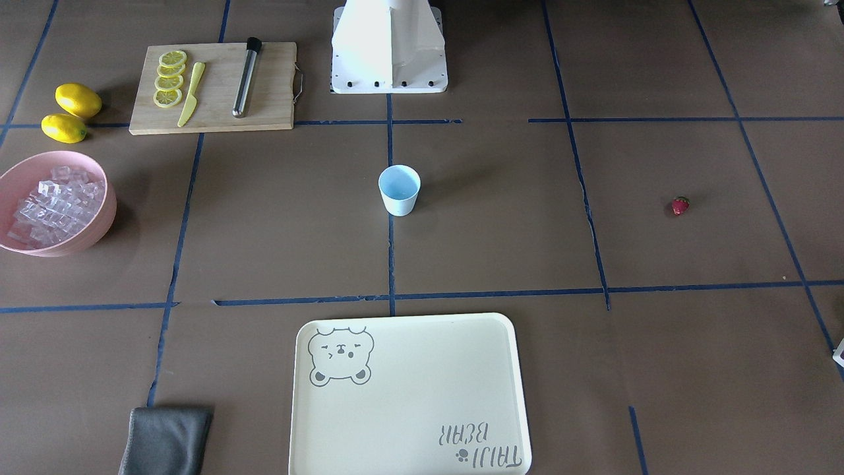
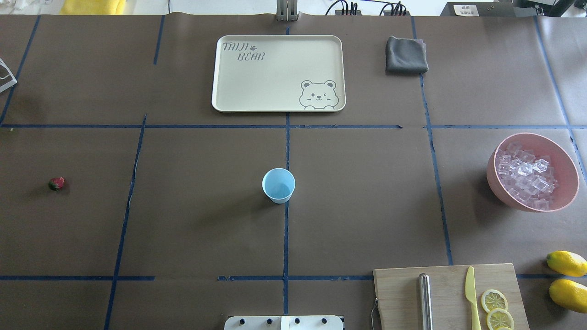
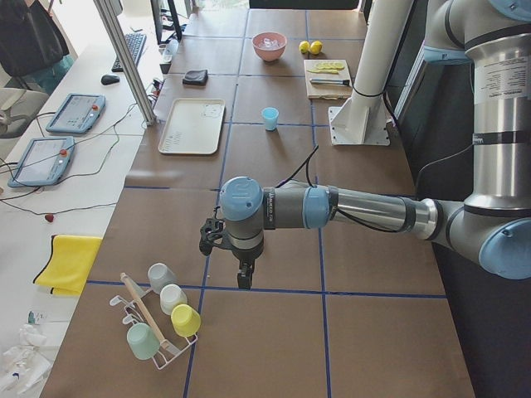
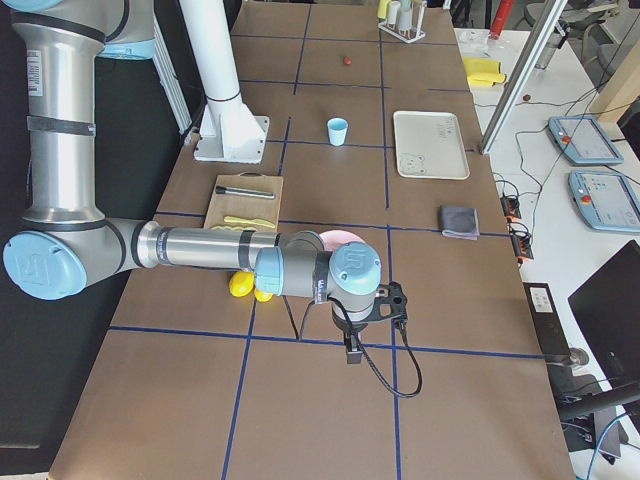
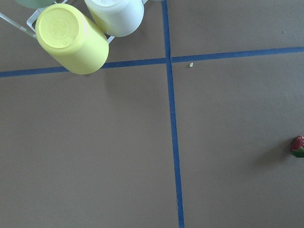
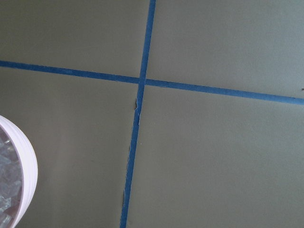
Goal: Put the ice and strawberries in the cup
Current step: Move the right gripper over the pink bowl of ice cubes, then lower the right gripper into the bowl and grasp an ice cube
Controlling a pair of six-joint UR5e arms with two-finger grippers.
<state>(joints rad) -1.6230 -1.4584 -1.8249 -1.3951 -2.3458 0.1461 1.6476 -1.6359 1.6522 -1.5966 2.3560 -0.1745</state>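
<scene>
The pale-blue cup stands upright at the table's centre, and nothing shows inside it. Ice fills the pink bowl on the robot's right. One red strawberry lies far to the robot's left; it also shows at the right edge of the left wrist view. My left gripper hangs over the table's left part, near a cup rack. My right gripper hangs past the bowl at the right end. Both appear only in the side views, so I cannot tell whether they are open or shut.
A cream tray lies across from the robot, a grey cloth beside it. A cutting board holds lemon slices, a yellow knife and a metal rod; two lemons sit next to it. The rack holds several upturned cups.
</scene>
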